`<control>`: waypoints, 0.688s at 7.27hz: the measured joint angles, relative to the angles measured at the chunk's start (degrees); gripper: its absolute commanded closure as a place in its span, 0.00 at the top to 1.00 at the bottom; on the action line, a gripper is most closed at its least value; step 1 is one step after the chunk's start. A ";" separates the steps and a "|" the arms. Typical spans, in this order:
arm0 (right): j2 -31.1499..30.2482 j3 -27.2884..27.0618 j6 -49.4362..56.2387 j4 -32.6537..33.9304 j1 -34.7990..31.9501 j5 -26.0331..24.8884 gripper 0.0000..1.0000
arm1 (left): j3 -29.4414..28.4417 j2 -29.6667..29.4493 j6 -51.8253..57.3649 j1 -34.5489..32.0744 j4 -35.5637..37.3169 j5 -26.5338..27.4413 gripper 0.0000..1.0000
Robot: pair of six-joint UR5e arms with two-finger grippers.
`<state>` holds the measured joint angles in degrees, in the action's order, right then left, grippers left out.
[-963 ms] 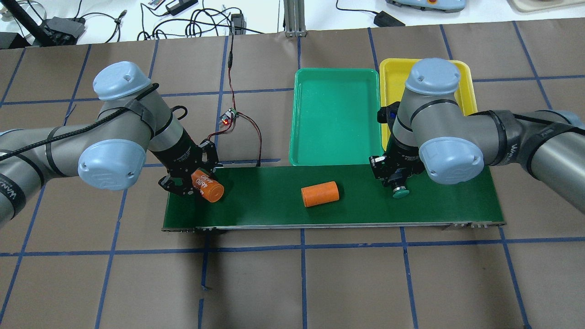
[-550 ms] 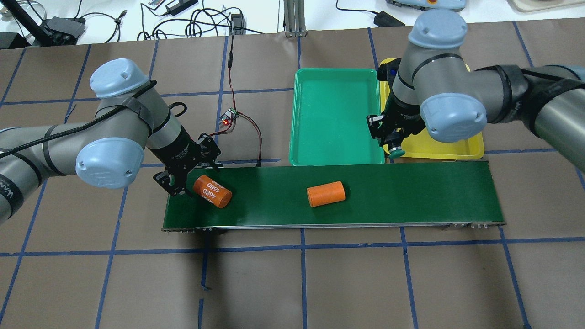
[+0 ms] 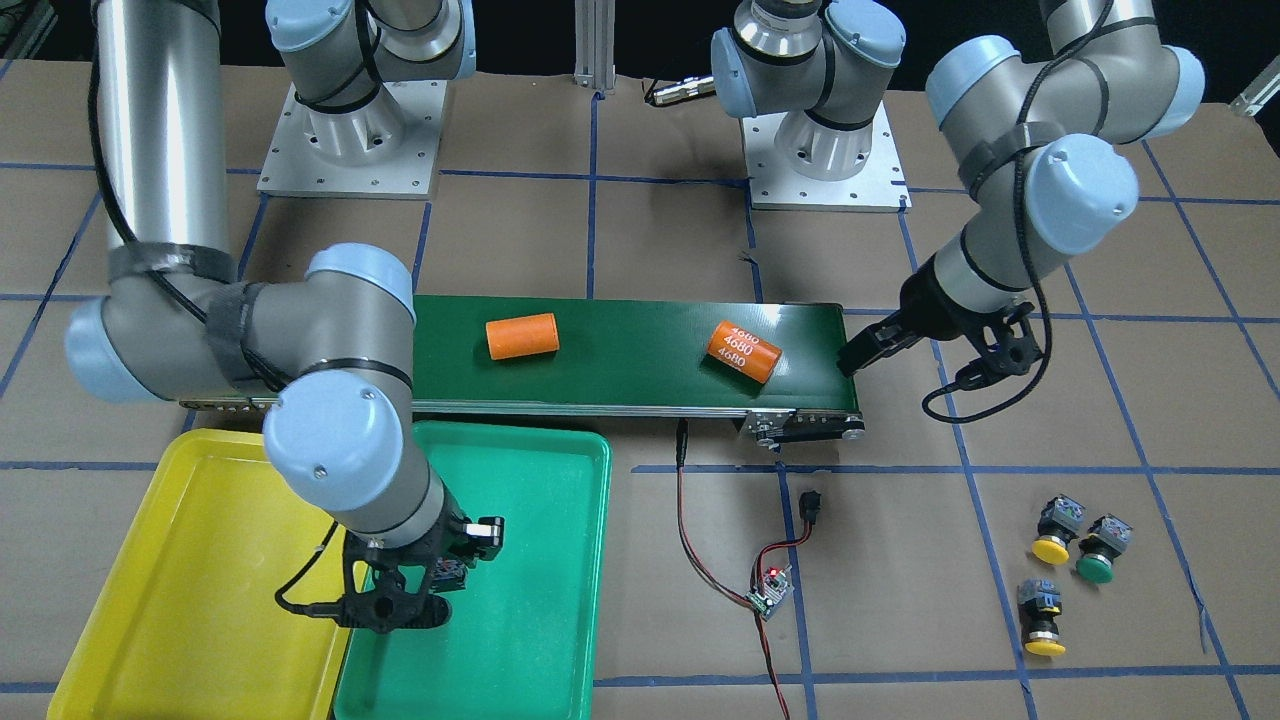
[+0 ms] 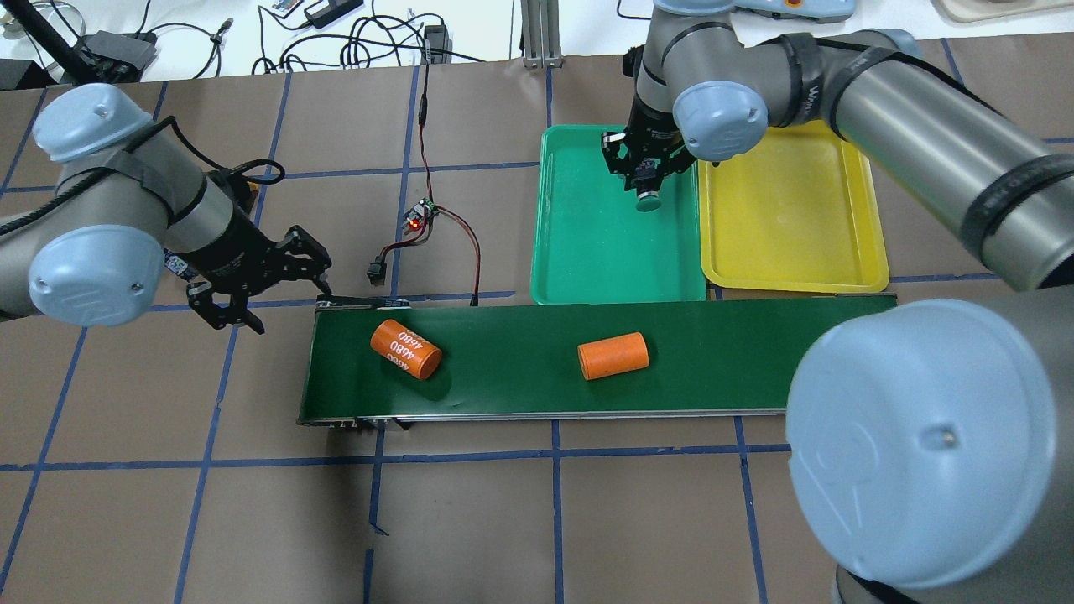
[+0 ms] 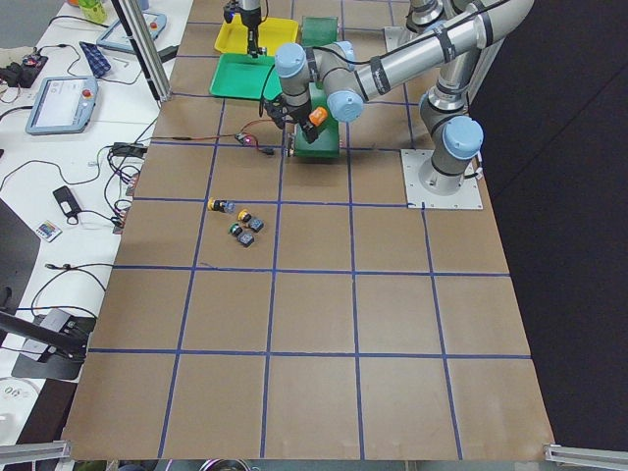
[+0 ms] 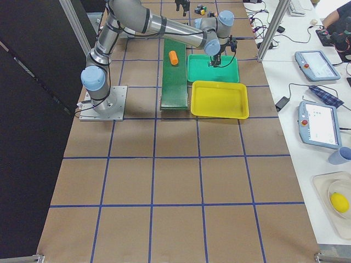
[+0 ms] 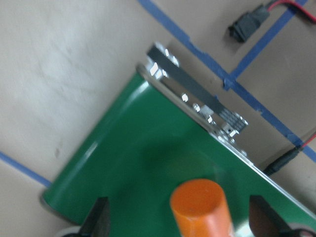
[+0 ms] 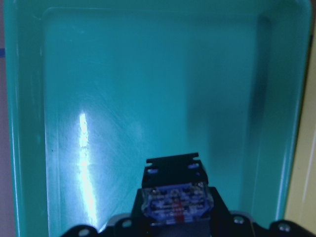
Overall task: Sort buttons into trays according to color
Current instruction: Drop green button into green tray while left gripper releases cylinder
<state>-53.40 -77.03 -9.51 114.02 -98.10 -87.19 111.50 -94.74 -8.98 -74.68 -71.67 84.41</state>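
Observation:
My right gripper (image 4: 644, 178) is shut on a green-capped button (image 4: 647, 201) and holds it over the teal-green tray (image 4: 587, 252), near its far right side. The right wrist view shows the button's black body (image 8: 174, 195) in the jaws above the tray floor (image 8: 148, 89). The yellow tray (image 4: 789, 218) sits beside it. Two yellow buttons (image 3: 1052, 527) (image 3: 1040, 618) and one green button (image 3: 1100, 552) lie on the table off the conveyor's left end. My left gripper (image 4: 281, 306) is open and empty at that end.
A dark-green conveyor belt (image 4: 713, 352) carries an orange cylinder printed 4680 (image 4: 405, 349) and a plain orange cylinder (image 4: 612, 356). A small circuit board with red and black wires (image 4: 419, 216) lies behind the belt.
My right arm carried the green button from the belt forward and left to above the teal-green tray. My left gripper let go of the 4680 cylinder and drew back left off the belt.

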 measured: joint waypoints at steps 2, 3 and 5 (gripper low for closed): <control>2.48 1.66 -1.32 -0.72 -0.54 -1.05 1.00 | -1.23 -0.68 18.04 6.16 0.09 2.87 1.00; 1.99 1.90 -0.92 -1.82 -0.22 -1.00 1.00 | -2.93 -1.66 24.84 8.00 0.07 3.31 1.00; -3.77 2.30 1.41 -8.61 1.90 -0.97 1.00 | -7.78 -5.71 33.69 9.28 0.75 4.42 1.00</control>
<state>-57.17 -74.73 -8.10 105.41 -96.19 -88.16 103.72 -100.44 24.71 -65.40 -70.92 88.83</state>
